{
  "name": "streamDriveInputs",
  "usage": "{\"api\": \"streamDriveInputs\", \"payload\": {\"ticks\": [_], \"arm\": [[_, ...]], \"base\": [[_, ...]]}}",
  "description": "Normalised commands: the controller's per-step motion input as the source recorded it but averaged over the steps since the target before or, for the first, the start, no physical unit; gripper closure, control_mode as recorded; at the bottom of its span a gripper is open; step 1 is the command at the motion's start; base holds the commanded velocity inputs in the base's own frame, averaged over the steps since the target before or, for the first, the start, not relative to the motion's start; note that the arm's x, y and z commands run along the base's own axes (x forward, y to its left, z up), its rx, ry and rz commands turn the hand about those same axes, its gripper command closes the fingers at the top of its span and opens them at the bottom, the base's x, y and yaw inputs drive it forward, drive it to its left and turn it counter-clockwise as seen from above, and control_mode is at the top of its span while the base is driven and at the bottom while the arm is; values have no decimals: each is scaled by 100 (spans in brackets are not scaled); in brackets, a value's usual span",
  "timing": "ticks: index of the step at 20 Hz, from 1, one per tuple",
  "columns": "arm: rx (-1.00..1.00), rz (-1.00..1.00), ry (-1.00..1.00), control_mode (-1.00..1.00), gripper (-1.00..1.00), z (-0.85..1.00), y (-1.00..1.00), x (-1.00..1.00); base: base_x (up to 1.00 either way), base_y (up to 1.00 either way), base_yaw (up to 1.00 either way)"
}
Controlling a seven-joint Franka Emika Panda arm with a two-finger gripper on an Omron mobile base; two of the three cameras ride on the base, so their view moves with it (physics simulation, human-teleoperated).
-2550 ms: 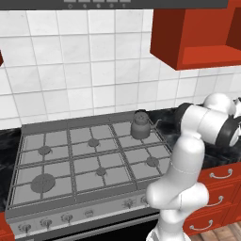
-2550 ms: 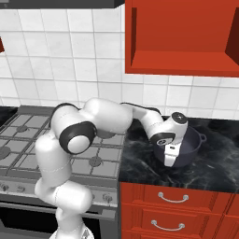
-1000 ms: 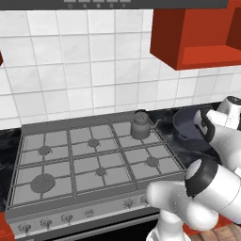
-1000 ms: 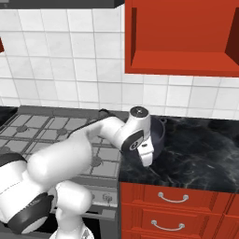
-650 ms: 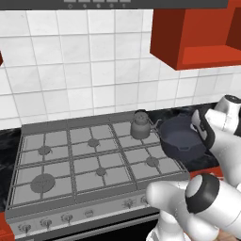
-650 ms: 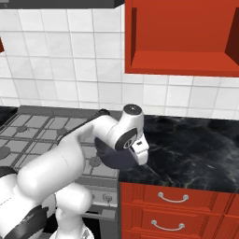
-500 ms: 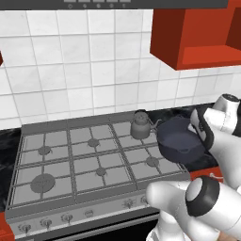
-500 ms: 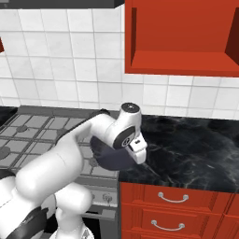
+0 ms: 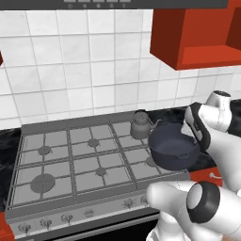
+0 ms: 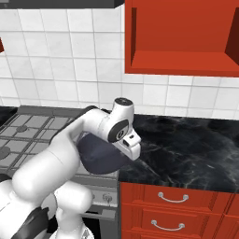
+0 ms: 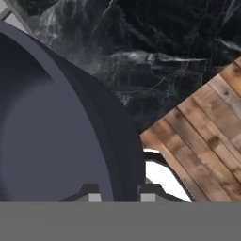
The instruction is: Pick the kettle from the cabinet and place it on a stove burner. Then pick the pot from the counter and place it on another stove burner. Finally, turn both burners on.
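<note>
The dark blue-grey pot (image 9: 172, 149) hangs tilted in the air over the stove's right front corner. My gripper (image 9: 196, 140) is shut on its right rim. In the hand view the pot's wall (image 11: 115, 136) runs between the two fingertips (image 11: 147, 196). From the right base view the pot (image 10: 99, 158) sits partly hidden behind my hand (image 10: 127, 136). The small grey kettle (image 9: 140, 125) stands upright on the stove's back right burner, just behind the pot. The red cabinet (image 10: 182, 39) with its open niche holds nothing.
The grey gas stove (image 9: 70, 160) has free burners to the left and a row of knobs (image 9: 66, 218) along its front. The black marble counter (image 10: 186, 147) lies right of the stove above red drawers (image 10: 172, 210). Wooden floor (image 11: 207, 127) shows below the counter's edge.
My arm has carried the pot leftward off the counter to above the stove's right edge. The kettle has stayed on its burner.
</note>
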Motion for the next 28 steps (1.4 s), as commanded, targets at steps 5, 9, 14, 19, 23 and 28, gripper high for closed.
{"api": "streamDriveInputs", "payload": {"ticks": [5, 9, 14, 19, 23, 28], "arm": [[4, 14, 6, -100, 100, -1, 19, 0], [8, 9, 0, -100, 100, -5, 6, 10], [5, 5, 0, -100, 100, -14, 20, 23], [1, 3, 0, -100, 100, -11, 17, 14], [0, 1, 1, -100, 100, -10, 9, 14], [0, 0, 1, -100, 100, -8, 1, 17]], "base": [[0, 0, 0], [0, 0, 0], [0, 0, 0], [0, 0, 0], [0, 0, 0], [0, 0, 0]]}}
